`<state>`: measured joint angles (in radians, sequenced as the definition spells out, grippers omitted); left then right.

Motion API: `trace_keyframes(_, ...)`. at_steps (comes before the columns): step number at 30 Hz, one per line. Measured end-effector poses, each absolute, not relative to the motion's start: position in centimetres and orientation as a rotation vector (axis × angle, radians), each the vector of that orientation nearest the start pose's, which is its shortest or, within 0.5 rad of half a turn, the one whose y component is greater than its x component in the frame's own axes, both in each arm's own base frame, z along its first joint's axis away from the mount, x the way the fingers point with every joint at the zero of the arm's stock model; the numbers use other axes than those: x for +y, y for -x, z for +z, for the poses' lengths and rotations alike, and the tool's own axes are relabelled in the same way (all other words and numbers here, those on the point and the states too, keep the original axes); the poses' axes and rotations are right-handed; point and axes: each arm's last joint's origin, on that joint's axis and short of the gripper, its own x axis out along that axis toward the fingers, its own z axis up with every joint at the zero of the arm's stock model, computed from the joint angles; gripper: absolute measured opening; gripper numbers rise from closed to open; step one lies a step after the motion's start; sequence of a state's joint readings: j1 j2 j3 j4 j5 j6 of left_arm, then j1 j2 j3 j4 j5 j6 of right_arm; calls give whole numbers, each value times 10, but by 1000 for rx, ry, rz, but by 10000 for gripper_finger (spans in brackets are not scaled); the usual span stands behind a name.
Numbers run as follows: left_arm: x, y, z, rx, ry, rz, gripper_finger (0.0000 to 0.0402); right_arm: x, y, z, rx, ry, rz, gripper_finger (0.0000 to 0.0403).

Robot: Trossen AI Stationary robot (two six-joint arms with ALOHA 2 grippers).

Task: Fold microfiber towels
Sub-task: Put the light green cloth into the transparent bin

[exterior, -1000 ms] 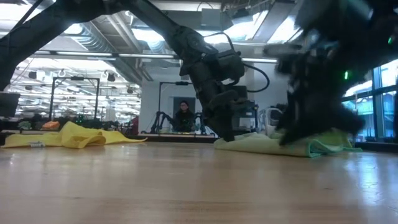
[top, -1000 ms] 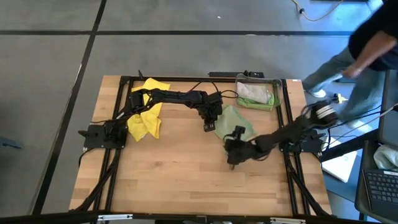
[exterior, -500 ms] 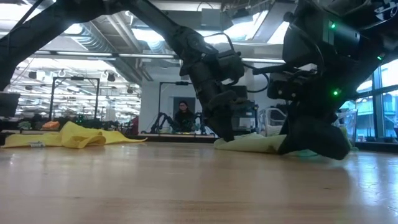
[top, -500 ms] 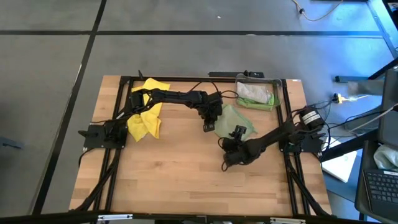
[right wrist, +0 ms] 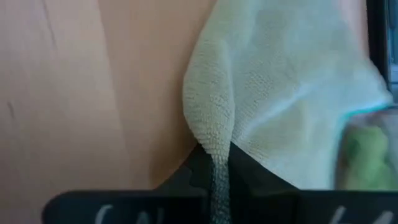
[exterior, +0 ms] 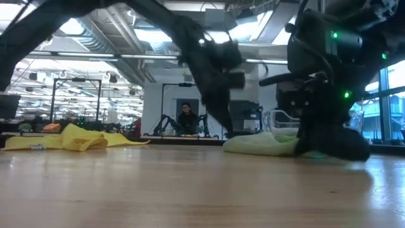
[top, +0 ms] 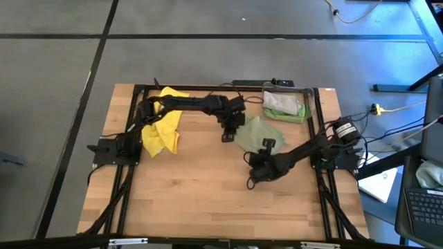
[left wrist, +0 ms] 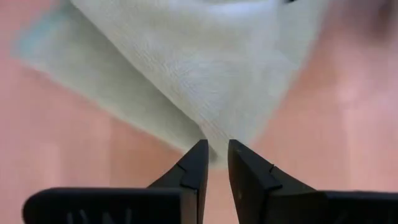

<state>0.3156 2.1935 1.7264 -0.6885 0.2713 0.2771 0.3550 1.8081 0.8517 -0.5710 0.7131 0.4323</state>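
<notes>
Right wrist view: right claw [right wrist: 219, 163] pinches pale olive towel [right wrist: 280, 81]; left claw [left wrist: 214, 163] nearly closed, raised above its corner

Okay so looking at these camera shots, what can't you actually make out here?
- Low view: the left arm is motion-blurred, so its gripper's outline is unclear.
- Low view: the right gripper can't be made out against its own dark arm.
- High view: the cloths in the clear bin are too small to show their weave.
- Left wrist view: the towel corner at the left gripper is blurred.
</notes>
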Motion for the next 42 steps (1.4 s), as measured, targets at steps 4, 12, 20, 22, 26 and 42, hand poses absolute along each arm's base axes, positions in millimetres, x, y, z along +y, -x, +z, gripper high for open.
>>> trace_keyframes(4,140,-423,214,1046,37,-111,55,80,-271,134,1232,471,-574,17)
trace_keyframes(12,152,-380,283,990,3,-46,55,77,-269,207,1174,527,-637,17)
trace_keyframes(20,171,-333,326,906,-11,-125,55,49,-236,286,1054,473,-714,17)
trace_keyframes(22,178,-328,330,858,23,-159,55,37,-226,302,1020,446,-726,17)
trace_keyframes(26,188,-322,330,815,40,-202,55,12,-204,325,988,398,-764,17)
trace_keyframes(42,222,-296,257,801,155,-177,55,-46,-194,344,1004,384,-839,16)
